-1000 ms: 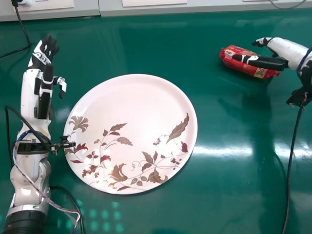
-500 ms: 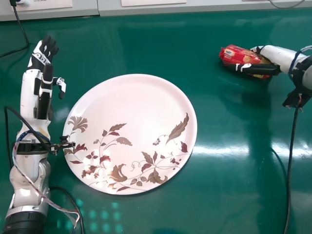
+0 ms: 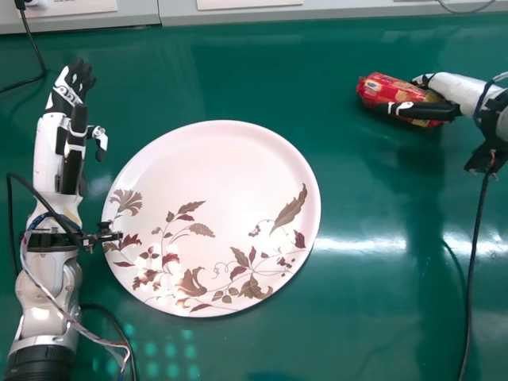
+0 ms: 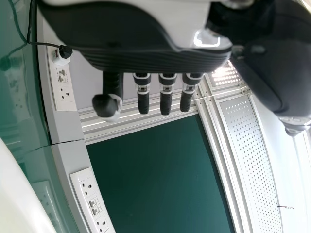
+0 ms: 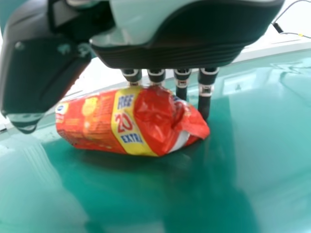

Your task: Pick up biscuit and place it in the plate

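Observation:
A red biscuit packet (image 3: 393,94) lies on the green table, to the right of and beyond the plate (image 3: 226,175), a large white one with a leaf pattern. Around the packet's right part is my right hand (image 3: 460,89), open, with one black finger along the near side. In the right wrist view the packet (image 5: 104,124) lies under the hand (image 5: 167,54), with straight fingers on its far side; contact cannot be told. My left hand (image 3: 73,86) rests open at the left, beyond the plate's left edge, and the left wrist view has its hand (image 4: 166,99) open too.
The green table (image 3: 349,317) spreads around the plate. A black cable (image 3: 471,294) hangs from the right arm down the right side. Another black cable (image 3: 36,55) lies at the far left. A pale panel (image 3: 317,14) borders the table's far edge.
My right hand first came nearer and lower around the packet, then shifted very slightly. The packet's visible part turned a little. The left arm has stayed still.

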